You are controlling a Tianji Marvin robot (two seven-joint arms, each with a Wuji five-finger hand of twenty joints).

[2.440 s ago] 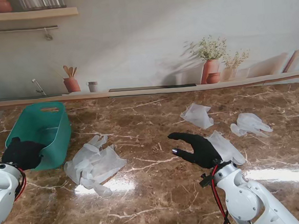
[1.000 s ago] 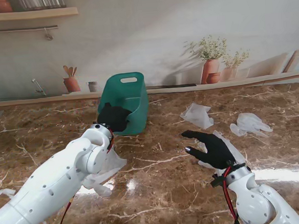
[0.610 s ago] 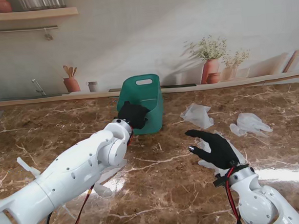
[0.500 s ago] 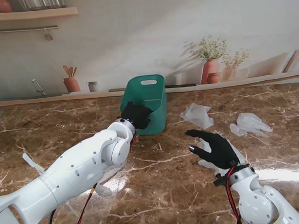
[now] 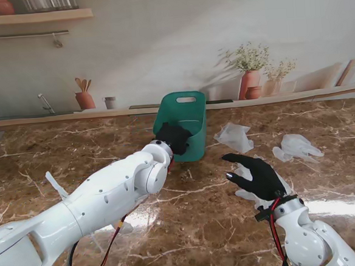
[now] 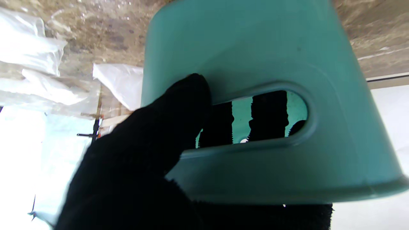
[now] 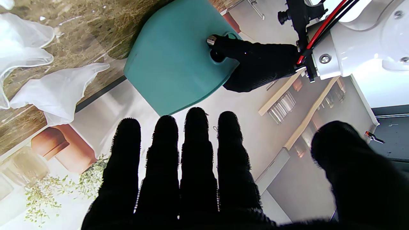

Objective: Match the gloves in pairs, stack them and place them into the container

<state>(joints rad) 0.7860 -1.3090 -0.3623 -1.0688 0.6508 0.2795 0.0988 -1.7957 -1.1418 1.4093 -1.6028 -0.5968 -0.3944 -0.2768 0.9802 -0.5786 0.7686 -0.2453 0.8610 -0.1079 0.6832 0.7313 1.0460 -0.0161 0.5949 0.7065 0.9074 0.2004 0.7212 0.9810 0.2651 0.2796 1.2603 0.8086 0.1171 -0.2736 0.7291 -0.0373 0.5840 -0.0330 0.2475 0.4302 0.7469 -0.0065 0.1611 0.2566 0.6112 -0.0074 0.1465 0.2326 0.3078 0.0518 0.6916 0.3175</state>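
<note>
Teal plastic, tapered and with an oval handle slot at each end, the container stands on the brown marbled desk in the grip of the black-gloved left hand. The left wrist view shows the fingers reaching down inside the near wall and visible through the slot, with the thumb pressed on the wall's outer face, so this hand is closed on the container's near end. The black-gloved right hand is spread wide and holds nothing, its four fingers straight and side by side. A translucent white disposable glove lies directly under that hand on the desk. Beyond its fingertips, to the right of the container, lies a second crumpled translucent glove, and a third lies farther to the right of the right hand.
</note>
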